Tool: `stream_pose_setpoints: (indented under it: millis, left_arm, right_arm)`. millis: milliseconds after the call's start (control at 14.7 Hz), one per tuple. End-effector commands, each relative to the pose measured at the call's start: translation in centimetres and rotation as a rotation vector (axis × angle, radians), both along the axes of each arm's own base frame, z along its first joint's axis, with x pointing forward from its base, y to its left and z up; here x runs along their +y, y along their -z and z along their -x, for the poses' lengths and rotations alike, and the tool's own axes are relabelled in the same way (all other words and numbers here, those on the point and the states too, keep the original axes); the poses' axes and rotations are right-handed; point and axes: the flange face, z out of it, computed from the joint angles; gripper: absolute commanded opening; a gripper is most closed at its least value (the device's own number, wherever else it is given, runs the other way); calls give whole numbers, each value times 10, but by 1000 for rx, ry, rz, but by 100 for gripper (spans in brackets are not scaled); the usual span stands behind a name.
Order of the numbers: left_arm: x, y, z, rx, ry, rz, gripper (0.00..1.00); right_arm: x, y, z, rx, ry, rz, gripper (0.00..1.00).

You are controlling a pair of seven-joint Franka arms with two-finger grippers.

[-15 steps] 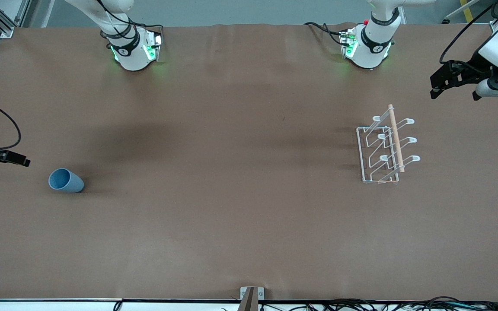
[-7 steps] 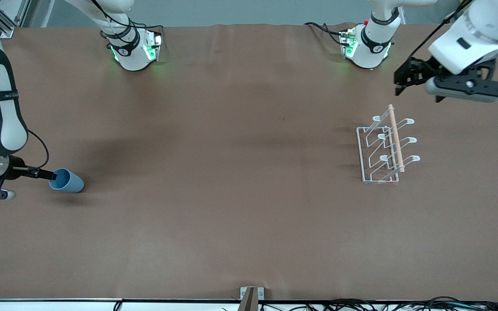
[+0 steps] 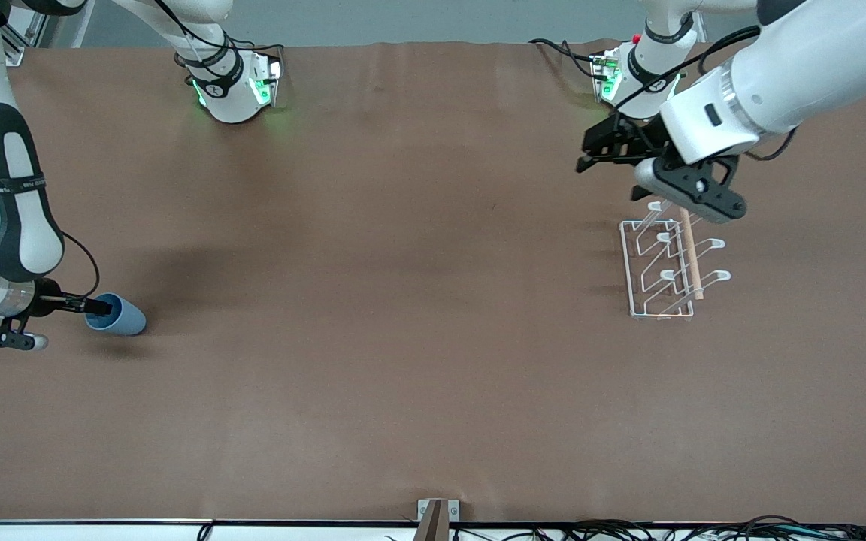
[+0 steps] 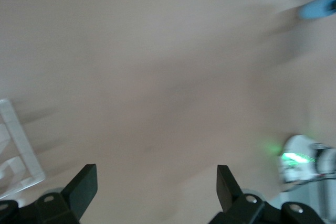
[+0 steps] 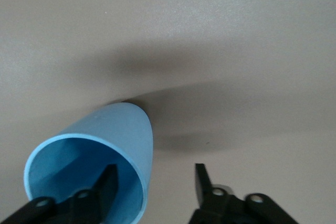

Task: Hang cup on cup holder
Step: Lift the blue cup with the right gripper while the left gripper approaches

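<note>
While the left gripper hovers spread above the cup holder, the right gripper straddles the blue tumbler's wall, unclamped; pinching comes next.

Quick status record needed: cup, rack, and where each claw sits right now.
cup: standing upright, toward the right arm's end of the table
cup holder: upright, no cup on it, toward the left arm's end
right claw: at the cup's mouth, one finger inside the rim, one outside, not yet clamped
left claw: open, holding nothing, in the air above the table beside the cup holder
</note>
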Motion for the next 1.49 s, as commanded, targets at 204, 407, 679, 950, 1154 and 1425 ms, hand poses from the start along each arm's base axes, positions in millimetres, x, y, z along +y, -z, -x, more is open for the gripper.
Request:
stream_pose_setpoints:
  millis: [204,407,679,950,1154,1425]
  left_arm:
    - [-36,-5,-14,80,-40,328,100]
    - [-68,7,-13,78,14,403,100]
    - [-110,41,-20,-70,167,453,100]
    - [-138,54,-26,-203,310,510,100]
    - [-150,53,-18,-281,413,531,100]
    - [-167,51,-6,-363,533,551,100]
  right_arm:
    - [4,-2,-1,-15,26,-69,4]
    - [19,-31,0,5,-11,-97,3]
    - [76,-94,-3,-3,-84,-176,3]
    - [134,-139,5,12,-86,-395,0]
    - [178,-166,9,8,-77,-592,0]
    - [237,-208,12,-25,-89,-832,0]
